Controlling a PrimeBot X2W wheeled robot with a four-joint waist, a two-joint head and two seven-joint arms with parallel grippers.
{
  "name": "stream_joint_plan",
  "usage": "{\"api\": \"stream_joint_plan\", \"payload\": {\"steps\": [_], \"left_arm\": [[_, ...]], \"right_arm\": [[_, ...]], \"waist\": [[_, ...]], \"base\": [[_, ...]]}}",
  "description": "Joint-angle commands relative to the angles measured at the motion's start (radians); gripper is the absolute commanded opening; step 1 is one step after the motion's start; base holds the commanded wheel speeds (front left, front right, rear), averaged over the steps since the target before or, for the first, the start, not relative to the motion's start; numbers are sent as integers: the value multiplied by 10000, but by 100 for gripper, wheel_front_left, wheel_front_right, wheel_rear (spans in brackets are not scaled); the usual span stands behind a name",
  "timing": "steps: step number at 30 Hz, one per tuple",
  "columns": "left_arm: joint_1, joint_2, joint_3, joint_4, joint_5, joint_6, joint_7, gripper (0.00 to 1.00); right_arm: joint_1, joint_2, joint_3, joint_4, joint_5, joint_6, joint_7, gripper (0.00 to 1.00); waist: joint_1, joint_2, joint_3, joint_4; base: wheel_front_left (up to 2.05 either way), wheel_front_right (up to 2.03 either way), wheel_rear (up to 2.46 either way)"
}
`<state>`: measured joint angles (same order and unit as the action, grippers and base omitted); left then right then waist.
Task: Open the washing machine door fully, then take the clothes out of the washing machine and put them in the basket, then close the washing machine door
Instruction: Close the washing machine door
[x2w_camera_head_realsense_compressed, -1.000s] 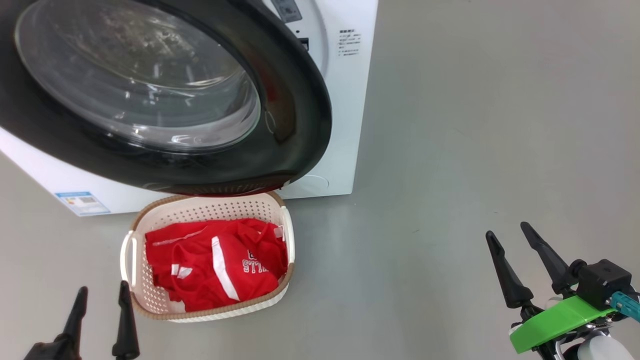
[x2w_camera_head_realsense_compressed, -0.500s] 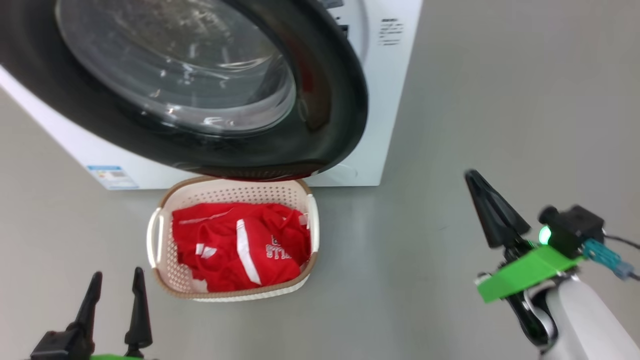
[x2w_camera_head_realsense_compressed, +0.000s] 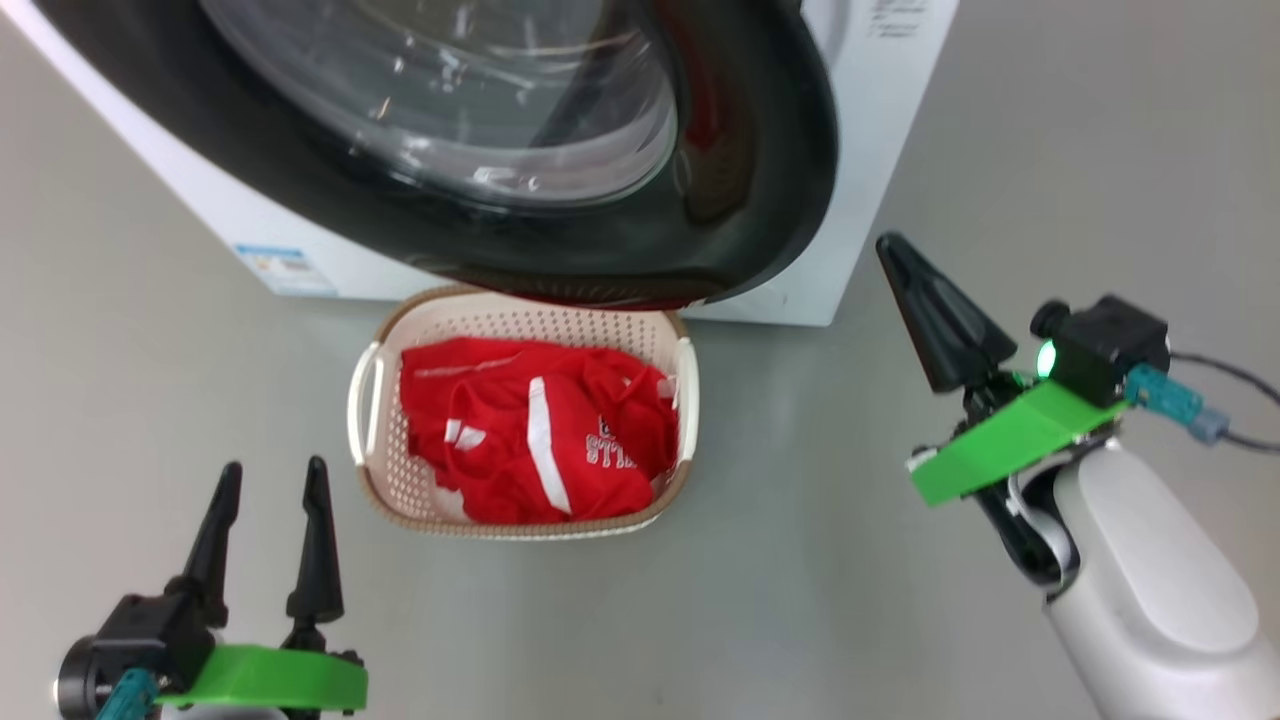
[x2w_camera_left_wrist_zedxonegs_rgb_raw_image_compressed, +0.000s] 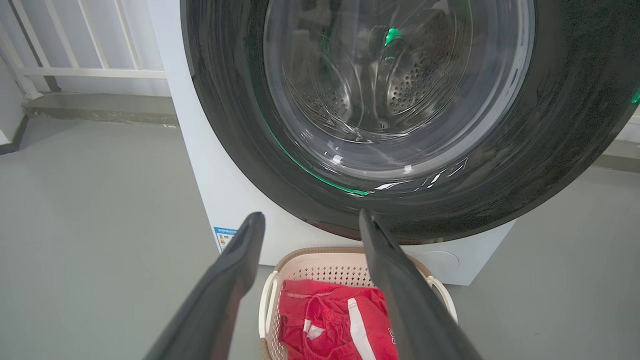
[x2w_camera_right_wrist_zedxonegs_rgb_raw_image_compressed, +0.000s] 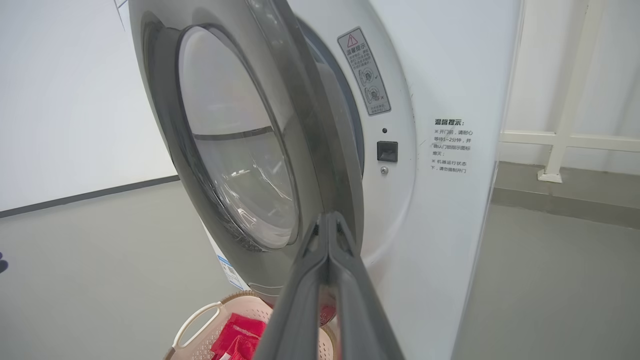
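The washing machine stands with the washing machine door swung out above the basket, which sits on the floor in front, holding the clothes in a red heap. Unloading looks done; only closing remains. The right gripper, fingers pressed together, empty, hovers near the door's edge; the left gripper, fingers parted, empty, hangs beside the basket.

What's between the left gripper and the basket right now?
The stretch is bare: in the head view, grey floor runs from the left gripper to the basket, with nothing on it.
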<state>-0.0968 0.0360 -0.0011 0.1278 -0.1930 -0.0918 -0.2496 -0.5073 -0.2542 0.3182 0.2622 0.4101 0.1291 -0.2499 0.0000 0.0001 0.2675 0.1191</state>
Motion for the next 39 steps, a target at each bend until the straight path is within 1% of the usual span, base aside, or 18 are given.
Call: {"api": "stream_joint_plan", "payload": {"steps": [1, 8, 19, 24, 29, 39], "left_arm": [[-344, 143, 217, -288, -143, 91, -122, 100], [-578, 143, -44, -320, -270, 158, -122, 100], [-1137, 143, -450, -472, -521, 199, -122, 100], [-1309, 143, -605, -592, -561, 229, -122, 100], [-1540, 143, -778, -784, -601, 262, -122, 100], [-1835, 143, -1055, -908, -634, 221, -122, 100]], "right_arm": [[-410, 38, 259, -57, 99, 16, -119, 0], [-1157, 45, 396, 312, 200, 16, -119, 0], [-2250, 17, 210, 818, 346, 16, -119, 0], [-2676, 11, -20, 899, 390, 16, -119, 0], [-3320, 110, -606, 1079, 356, 16, -119, 0], [-4371, 80, -1132, 1445, 268, 16, -119, 0]], "waist": [[0, -1, 436, 352], [0, -1, 755, 579], [0, -1, 1431, 977], [0, -1, 1682, 1072], [0, -1, 2022, 1156], [0, -1, 2449, 1348]], "base": [[0, 0, 0], [0, 0, 0], [0, 0, 0], [0, 0, 0], [0, 0, 0], [0, 0, 0]]}}
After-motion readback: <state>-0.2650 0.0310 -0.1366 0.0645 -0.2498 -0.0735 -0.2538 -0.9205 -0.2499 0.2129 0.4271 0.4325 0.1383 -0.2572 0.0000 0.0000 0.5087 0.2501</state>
